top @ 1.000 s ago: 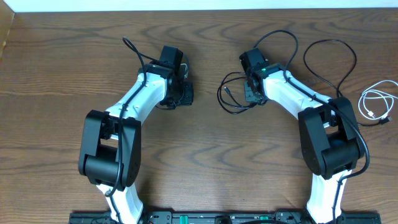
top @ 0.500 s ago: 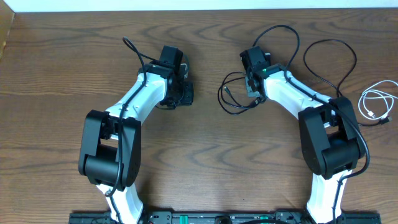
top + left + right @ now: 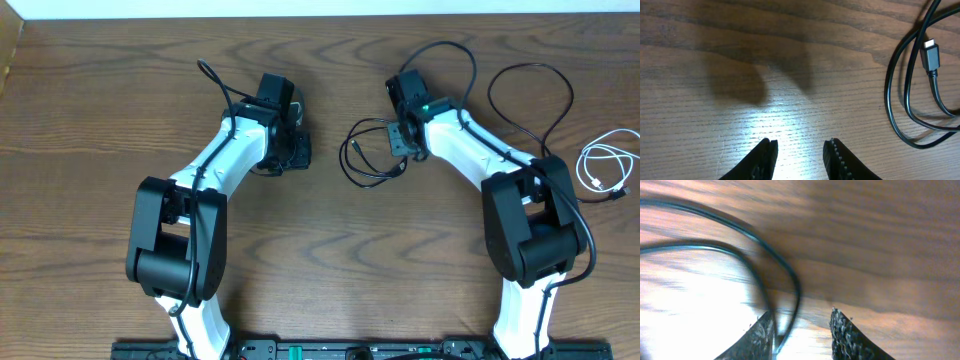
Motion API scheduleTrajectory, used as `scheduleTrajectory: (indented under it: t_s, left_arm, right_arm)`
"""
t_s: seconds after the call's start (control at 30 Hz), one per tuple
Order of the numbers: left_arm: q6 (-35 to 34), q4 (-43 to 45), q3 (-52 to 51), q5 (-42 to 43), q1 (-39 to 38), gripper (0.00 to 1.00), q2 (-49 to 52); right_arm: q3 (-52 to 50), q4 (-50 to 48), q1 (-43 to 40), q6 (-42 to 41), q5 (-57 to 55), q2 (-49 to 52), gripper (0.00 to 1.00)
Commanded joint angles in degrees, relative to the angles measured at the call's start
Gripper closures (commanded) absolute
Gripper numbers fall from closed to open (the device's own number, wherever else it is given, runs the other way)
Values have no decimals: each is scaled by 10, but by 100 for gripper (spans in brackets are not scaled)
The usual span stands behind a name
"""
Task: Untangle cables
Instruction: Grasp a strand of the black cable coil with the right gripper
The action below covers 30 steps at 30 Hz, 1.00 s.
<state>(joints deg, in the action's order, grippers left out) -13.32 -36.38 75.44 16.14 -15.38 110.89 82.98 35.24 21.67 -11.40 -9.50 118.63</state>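
Right wrist: right end effector [image 3: 801, 314] released astride black cable [image 3: 796, 287]; left end effector [image 3: 801, 142] released, empty.

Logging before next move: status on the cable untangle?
Left fingers apart, empty, over brown wooden table. Right fingers apart, thin black looped cable strand between them, not clamped. White coiled cable lies apart at table's right edge. Nothing blocking.
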Motion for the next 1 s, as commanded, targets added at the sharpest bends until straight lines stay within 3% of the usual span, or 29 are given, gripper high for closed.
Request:
scheduleTrajectory:
  t_s: [0.0,0.27,0.97]
  left_arm:
    - [-1,-2,-2,-8,2,64,8]
    - [-21,1,-2,-51,2,64,8]
    - [-31,0,-2,-63,2,64,8]
  right_arm:
    - [32,11,-1,31,101,-28,65]
    - [34,17,-1,158,412,-33,62]
    - [-69,10,20,164,394,-32,55]
